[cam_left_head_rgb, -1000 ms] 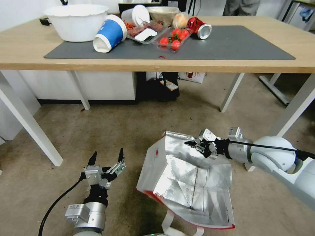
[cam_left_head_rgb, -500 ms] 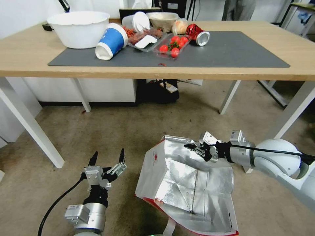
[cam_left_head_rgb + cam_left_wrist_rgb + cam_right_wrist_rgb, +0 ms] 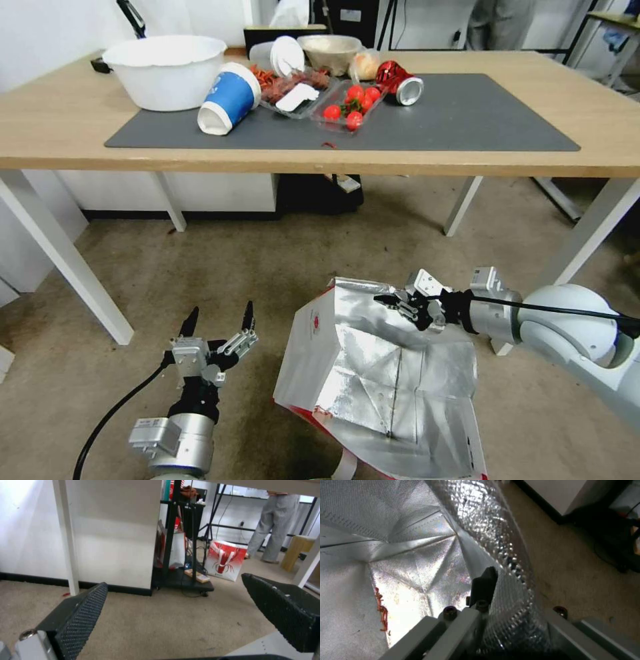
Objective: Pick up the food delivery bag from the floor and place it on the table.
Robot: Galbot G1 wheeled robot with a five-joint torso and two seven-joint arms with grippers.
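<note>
Across the top of the head view: the table, light wood with a dark grey mat, already crowded at upper left with a white bowl, a tipped blue cup, a tray of tomatoes and a red can; right half of the mat bare. Below it, the floor, beige and stained.

Lower centre of the head view: the food delivery bag, off the floor, hanging from the right gripper, mouth gaping upward, silver foil lining showing, white outer wall on its left face with a small red round logo, too small to read. Bottom edge: a white strap handle.

Judged light and floppy: thin walls, creased foil, probably slippery, likely to sag or fold when lifted by one edge. Better hold probably the rim or the straps.

Centre right: right gripper, clamped on the bag's far rim, one dark finger inside against the foil, wall pinched between. Lower left: left gripper, fingers spread wide, holding nothing, low over the floor beside the bag.

In the left wrist view, under the table: a white bag with a red lobster picture; no readable writing.
</note>
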